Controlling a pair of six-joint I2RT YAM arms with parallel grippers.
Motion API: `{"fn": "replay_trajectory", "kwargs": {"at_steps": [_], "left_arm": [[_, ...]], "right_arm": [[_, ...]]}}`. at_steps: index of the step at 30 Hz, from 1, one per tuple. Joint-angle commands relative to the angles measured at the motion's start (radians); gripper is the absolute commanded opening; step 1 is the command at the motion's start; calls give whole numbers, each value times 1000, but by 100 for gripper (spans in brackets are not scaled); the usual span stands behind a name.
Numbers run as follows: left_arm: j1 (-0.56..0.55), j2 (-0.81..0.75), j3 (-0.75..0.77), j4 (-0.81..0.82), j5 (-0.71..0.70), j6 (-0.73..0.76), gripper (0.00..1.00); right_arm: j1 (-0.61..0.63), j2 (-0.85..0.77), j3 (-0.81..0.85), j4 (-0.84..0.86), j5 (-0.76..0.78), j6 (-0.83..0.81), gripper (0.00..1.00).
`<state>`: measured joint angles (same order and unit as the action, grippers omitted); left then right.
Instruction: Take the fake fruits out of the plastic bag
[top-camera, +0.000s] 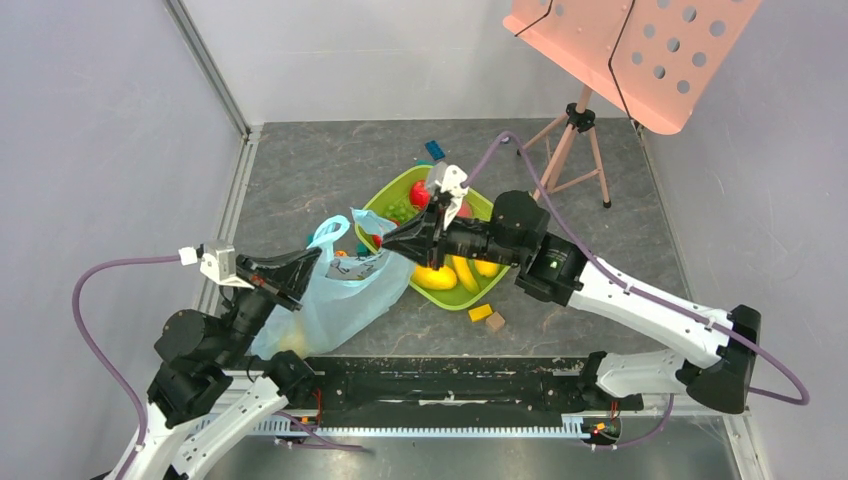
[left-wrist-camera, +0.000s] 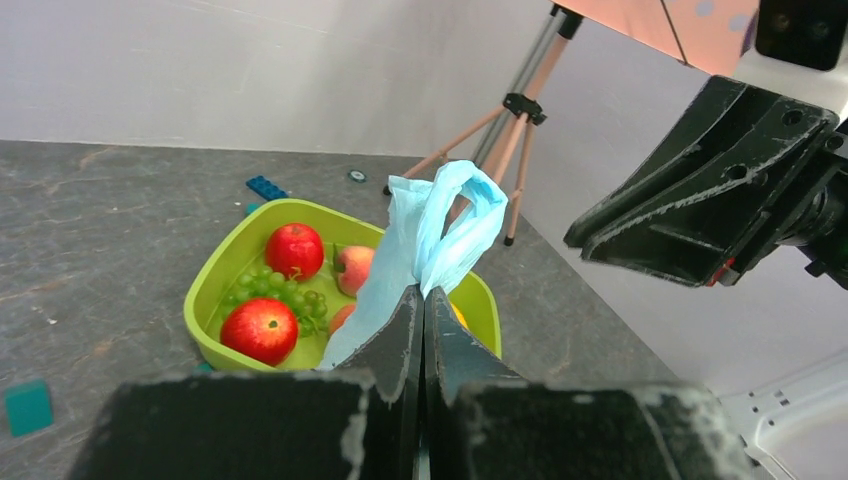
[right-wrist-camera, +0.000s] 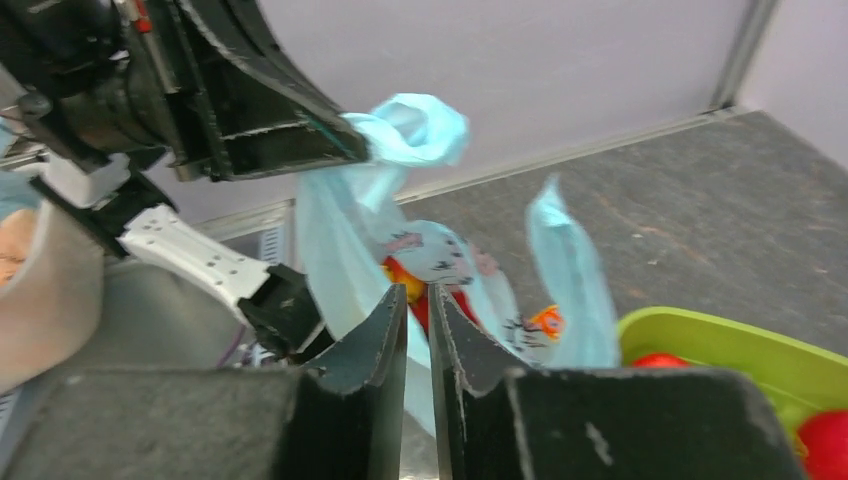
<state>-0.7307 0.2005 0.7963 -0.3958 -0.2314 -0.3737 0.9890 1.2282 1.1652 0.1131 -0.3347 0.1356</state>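
Top external, bag axis: the plastic bag (top-camera: 340, 295) rests on the table (top-camera: 300, 170). Its long axis slants from beside the left arm's base up toward the green tray (top-camera: 383, 195), with the closed end near and the mouth toward the tray.
Bag handle: one handle loop (left-wrist-camera: 450, 215) stands upright above the left fingers in the left wrist view.
Bag look: thin, crinkly, translucent light blue film with pink-and-dark prints near the mouth.
Bag contents: a yellowish shape shows through the film at the near end. In the right wrist view there are red and orange patches at the mouth, and I cannot tell whether they are fruit or print.
Left end effector (left-wrist-camera: 422, 300): clenched on the bag's film just below the handle loop, holding that edge up.
Right end effector (right-wrist-camera: 418, 298): released, its fingers parted by a narrow slit with nothing gripped, poised at the bag's mouth between bag and tray.
Tray contents: fake fruits (left-wrist-camera: 295, 250), namely two red apples (left-wrist-camera: 262, 330), green grapes (left-wrist-camera: 275, 290), a peach-coloured piece (left-wrist-camera: 352, 268) and yellow bananas (top-camera: 450, 275).
Tray place: its near-left rim meets the bag's mouth end.
Loose blocks: a blue block (top-camera: 435, 150) lies beyond the tray. A yellow block (top-camera: 480, 312) and a brown block (top-camera: 495, 321) lie side by side on the tray's near side.
Backdrop: a pink perforated stand (top-camera: 640, 50) on a tripod (top-camera: 570, 150) at far right.
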Motion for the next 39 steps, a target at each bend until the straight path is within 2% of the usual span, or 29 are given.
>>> {"fn": "replay_trajectory", "kwargs": {"at_steps": [1,3,7,21,28,39], "left_arm": [[-2,-15,1,59,93,-58,2],[-2,-22,-6,61,98,-63,2],[-3,-38,-15,61,117,-77,2],[-3,-121,-80,55,147,-103,2],[-2,-116,-61,63,174,-101,2],[-2,-120,-59,72,251,-98,2]], "right_arm": [[71,66,51,-85,67,48,10],[94,99,53,-72,94,74,4],[115,159,26,-12,141,124,0],[131,326,-5,82,142,194,0],[156,406,10,130,86,235,0],[189,595,108,174,69,280,12]]}}
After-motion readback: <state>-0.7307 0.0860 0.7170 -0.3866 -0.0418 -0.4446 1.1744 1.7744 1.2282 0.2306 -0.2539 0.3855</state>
